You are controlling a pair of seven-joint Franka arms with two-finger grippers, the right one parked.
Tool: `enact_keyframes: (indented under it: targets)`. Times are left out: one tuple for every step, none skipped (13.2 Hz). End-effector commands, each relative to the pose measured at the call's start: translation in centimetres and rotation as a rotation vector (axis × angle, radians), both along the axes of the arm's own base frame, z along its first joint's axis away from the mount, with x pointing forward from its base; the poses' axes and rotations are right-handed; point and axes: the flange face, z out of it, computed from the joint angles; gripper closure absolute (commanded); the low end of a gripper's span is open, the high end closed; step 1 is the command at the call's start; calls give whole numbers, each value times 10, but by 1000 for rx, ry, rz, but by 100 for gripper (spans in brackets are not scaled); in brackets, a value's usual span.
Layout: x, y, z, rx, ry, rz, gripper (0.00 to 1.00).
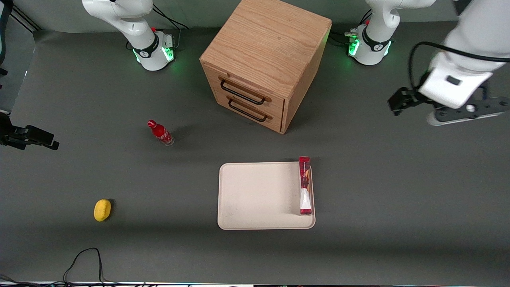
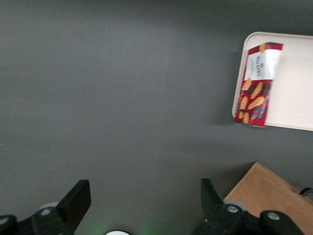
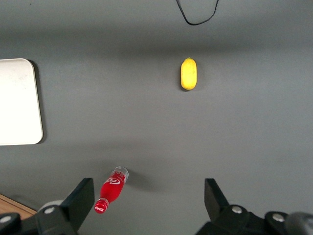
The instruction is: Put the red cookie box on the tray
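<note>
Cookie box: red cookie box (image 1: 305, 186) stands on a narrow edge inside the tray (image 1: 255, 199), along the rim at the working arm's end.
Tray: on the table (image 1: 378, 199), nearer the front camera than the wooden drawer cabinet (image 1: 265, 63).
Gripper: gripper (image 2: 142, 205) hangs above bare table toward the working arm's end, well apart from the tray.
Fingers: fingers (image 2: 76, 203) spread wide, gripping nothing.
Others: small red bottle (image 1: 160, 132) and yellow object (image 1: 102, 209) lie toward the parked arm's end.
</note>
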Motion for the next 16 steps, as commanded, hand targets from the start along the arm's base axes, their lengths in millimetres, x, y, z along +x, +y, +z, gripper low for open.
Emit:
enact_keyframes:
  targets:
    - [-19,54,-27,-39,-9,-28,0]
    - [-19,71,-33,-41,-6,-49,0]
    - [-18,86,-36,-41,-1,-55,0]
    - [-16,96,-38,-44,-10,-46,0]
    - [-13,107,-42,-45,-24,-28,0]
    - [-12,110,-44,-45,-30,-30,0]
    - [-10,110,-44,-46,-37,-35,0]
    - [-7,111,-46,-49,-46,-35,0]
    - [-3,110,-48,-58,-54,-35,0]
    - [0,117,-47,-65,-68,-22,0]
    - [2,128,-46,-70,-77,-9,0]
    - [6,120,-46,-78,-76,-24,0]
    - [9,128,-44,-80,-85,-10,0]
    - [12,129,-44,-97,-85,-5,0]
    - [14,129,-42,-102,-87,-3,0]
    - [16,129,-41,-102,-85,-13,0]
